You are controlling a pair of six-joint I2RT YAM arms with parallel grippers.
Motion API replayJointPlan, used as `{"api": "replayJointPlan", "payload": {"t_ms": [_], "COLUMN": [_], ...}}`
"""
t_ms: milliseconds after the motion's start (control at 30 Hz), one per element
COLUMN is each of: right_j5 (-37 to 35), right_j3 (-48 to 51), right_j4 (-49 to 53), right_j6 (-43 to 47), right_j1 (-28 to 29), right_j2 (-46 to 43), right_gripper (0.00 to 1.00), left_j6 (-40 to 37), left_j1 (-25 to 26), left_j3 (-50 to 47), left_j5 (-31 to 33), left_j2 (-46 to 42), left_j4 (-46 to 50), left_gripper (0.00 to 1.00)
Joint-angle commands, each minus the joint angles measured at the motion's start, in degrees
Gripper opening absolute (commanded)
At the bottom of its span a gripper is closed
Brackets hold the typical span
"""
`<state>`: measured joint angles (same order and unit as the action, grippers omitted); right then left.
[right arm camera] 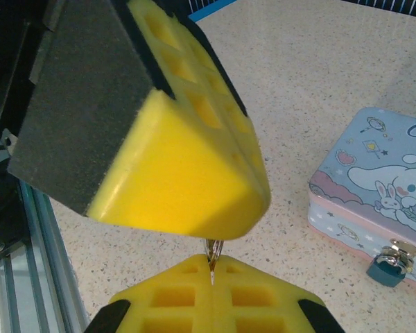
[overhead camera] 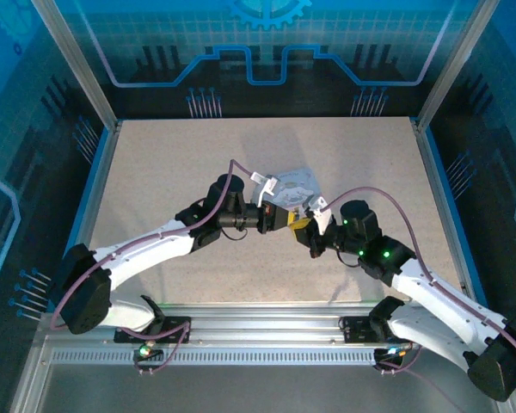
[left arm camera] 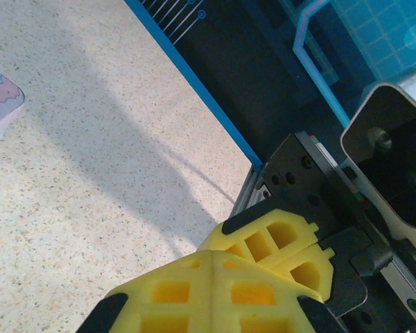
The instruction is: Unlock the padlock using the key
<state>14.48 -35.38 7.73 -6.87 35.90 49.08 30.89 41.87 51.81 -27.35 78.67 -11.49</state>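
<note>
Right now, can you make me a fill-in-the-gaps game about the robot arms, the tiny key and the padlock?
1. The finger pads on both arms are coloured ___.
2. The thin key is pinched by the gripper of the ___ arm.
3. The padlock hangs on the clasp of the pastel cartoon ___.

Missing words: yellow; right; tin.
</note>
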Motion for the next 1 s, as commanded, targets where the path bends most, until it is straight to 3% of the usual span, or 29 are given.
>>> {"api": "replayJointPlan", "payload": {"t_ms": [0,233,433,567,733,967], "right_j5": [2.9,11.6,21.4,24.0,25.4,25.2], "right_j3": [-1.7,1.0,4.0,5.4,6.3,6.6], "right_j4": [1.8,-0.1,-17.0,-31.1,-40.2,-39.4], "right_j6": [-1.1,-3.6,-12.4,-21.1,-29.1,-29.8], "right_j1": [-1.7,-7.3,-10.8,-11.4,-11.6,-11.8], "right_j2": [-1.4,-5.7,-5.0,-0.9,4.3,5.2], "right_gripper": [0.17,0.43,0.56,0.58,0.58,0.52], "left_j6": [-2.0,-1.0,2.3,5.4,8.8,10.2], "left_j1": [0.4,0.2,0.3,0.3,0.3,0.3], "left_j3": [-0.9,-2.9,-3.2,-3.5,-5.0,-5.1], "left_j5": [3.8,8.2,9.9,12.0,13.7,14.3], "left_j2": [-2.6,-4.9,-5.4,-6.0,-6.9,-7.0], "left_j4": [0.7,-3.0,-6.0,-7.3,-10.9,-12.1], "left_gripper": [0.0,0.0,0.0,0.0,0.0,0.0]}}
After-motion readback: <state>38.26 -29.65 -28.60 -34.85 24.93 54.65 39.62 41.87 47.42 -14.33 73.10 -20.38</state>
